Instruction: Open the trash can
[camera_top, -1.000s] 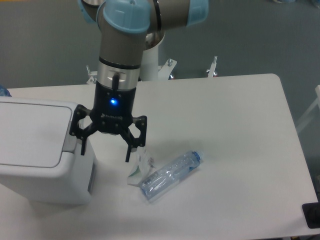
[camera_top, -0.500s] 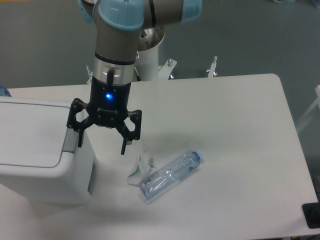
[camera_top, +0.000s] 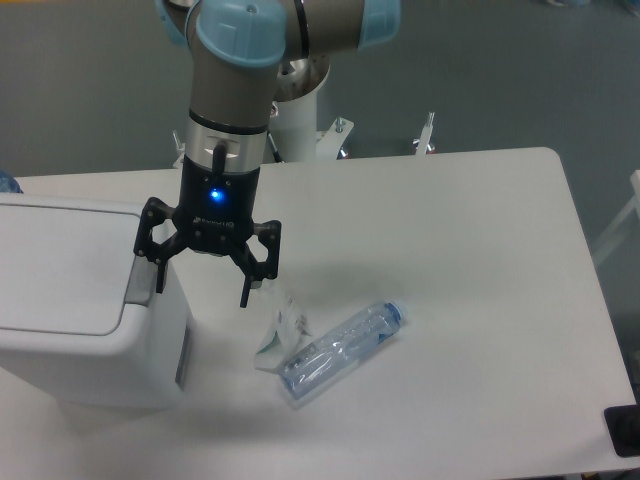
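Note:
The trash can (camera_top: 85, 300) is a large white boxy bin at the left edge of the table, its flat lid down and a grey tab strip along the lid's right side. My gripper (camera_top: 201, 293) hangs open just beyond the bin's right upper corner, pointing down, a blue light lit on its body. Its left finger (camera_top: 160, 280) stands right at the grey tab edge; whether it touches I cannot tell. The right finger (camera_top: 245, 292) hangs over bare table.
A clear plastic bottle (camera_top: 340, 350) lies on its side right of the bin, with a crumpled white wrapper (camera_top: 280, 330) beside it. The white table (camera_top: 480, 300) ends at right. A dark object (camera_top: 625, 430) sits at the lower right corner.
Over the second the gripper shifted left and slightly down, toward the bin's right edge. In the last half second it has barely moved. The lid stays down.

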